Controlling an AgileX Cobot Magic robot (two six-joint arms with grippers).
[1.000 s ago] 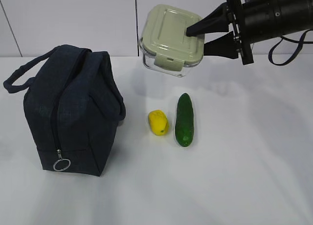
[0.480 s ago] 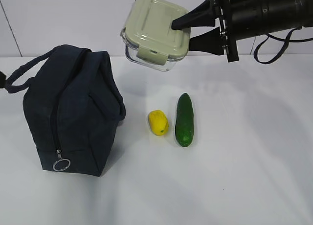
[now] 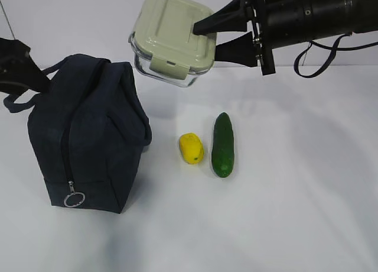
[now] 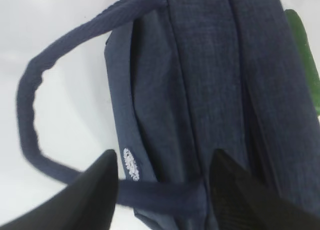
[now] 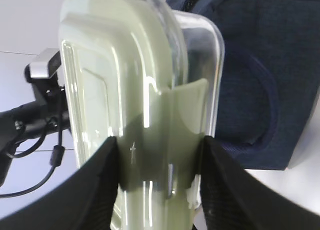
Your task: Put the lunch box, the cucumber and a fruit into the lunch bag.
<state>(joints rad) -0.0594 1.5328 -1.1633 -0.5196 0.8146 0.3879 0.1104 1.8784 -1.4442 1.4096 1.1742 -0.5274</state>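
Note:
The lunch box [image 3: 170, 36], clear with a sage-green lid, hangs tilted in the air just right of the bag's top, and my right gripper [image 3: 208, 38] is shut on it across lid and base [image 5: 150, 115]. The navy lunch bag [image 3: 88, 136] stands upright at the left, zipper open, ring pull [image 3: 74, 199] low on its front. At its far handle sits my left gripper [image 3: 32, 71], open, with the handle strap [image 4: 165, 190] running across between the fingers. The yellow fruit [image 3: 191, 148] and the cucumber [image 3: 222, 145] lie side by side on the table right of the bag.
The white table [image 3: 295, 213] stretches bare to the right and front. A white wall [image 3: 77, 23] closes the back. The right arm's cable [image 3: 322, 59] droops under the arm. In the left wrist view, the cucumber's edge [image 4: 305, 55] shows past the bag [image 4: 210, 80].
My right gripper has carried the lunch box left and slightly up, toward the bag's top. The left gripper has come into the exterior view at the bag's far handle.

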